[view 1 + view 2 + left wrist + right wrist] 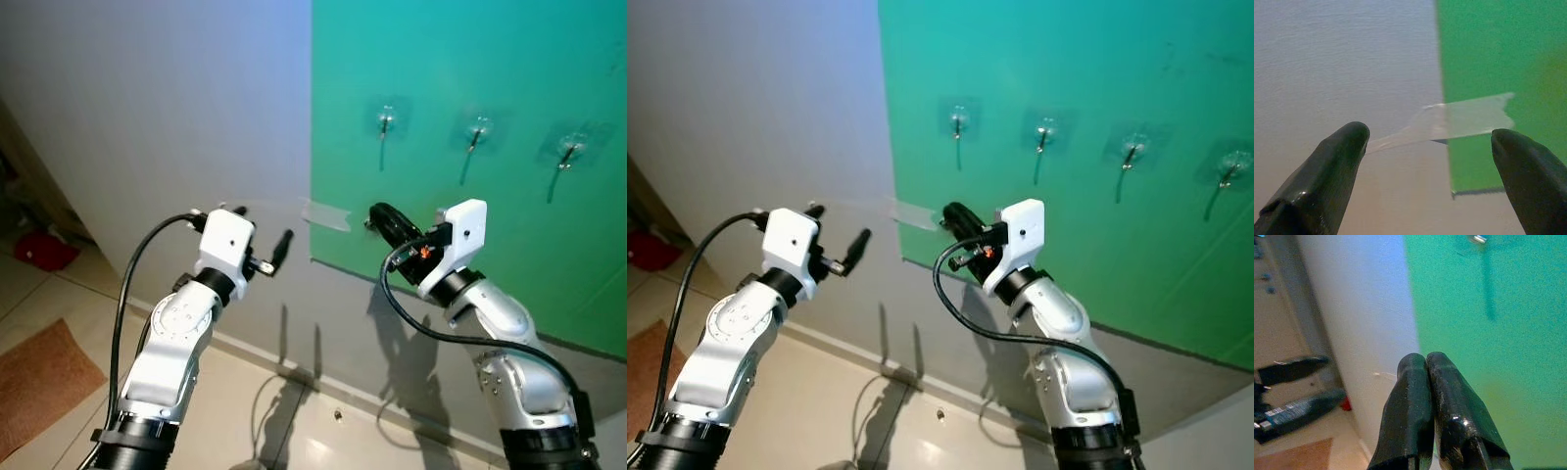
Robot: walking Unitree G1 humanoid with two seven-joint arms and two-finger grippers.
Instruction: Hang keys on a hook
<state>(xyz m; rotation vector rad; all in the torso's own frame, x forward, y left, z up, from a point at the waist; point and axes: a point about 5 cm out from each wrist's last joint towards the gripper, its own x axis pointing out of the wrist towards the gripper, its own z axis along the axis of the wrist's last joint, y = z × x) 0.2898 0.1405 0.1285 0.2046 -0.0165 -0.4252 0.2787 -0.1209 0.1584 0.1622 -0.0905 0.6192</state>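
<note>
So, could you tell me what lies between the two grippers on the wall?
In the left eye view, between the left gripper and right gripper lies a strip of clear tape crossing the green panel's edge.

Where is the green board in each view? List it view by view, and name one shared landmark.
Left eye view: the green board covers the right half and carries the hooks.
Right eye view: it covers the right side, from the centre out.
Left wrist view: it lies beyond the open left pincer.
Right wrist view: it lies behind the shut right pincer.
Shared landmark: the pale wall along the board's straight edge.
</note>
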